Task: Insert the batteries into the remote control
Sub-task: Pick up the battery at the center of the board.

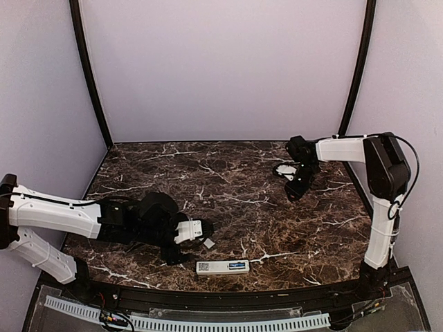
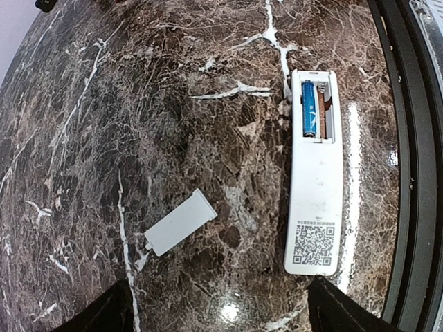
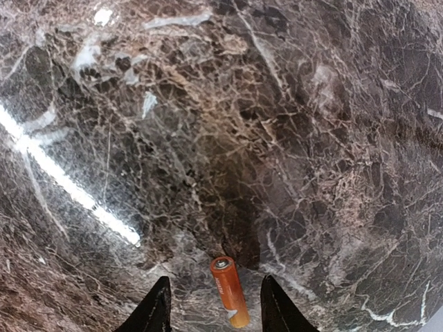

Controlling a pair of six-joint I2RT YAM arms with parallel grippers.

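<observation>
Likely light, slick and roll-prone, the orange battery wants a mid-barrel pinch; right gripper straddles it unclosed, left gripper gapes empty.

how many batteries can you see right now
2. A blue battery sits in the open compartment of the remote control. An orange battery lies between the fingertips of the right gripper. No others show.
</observation>
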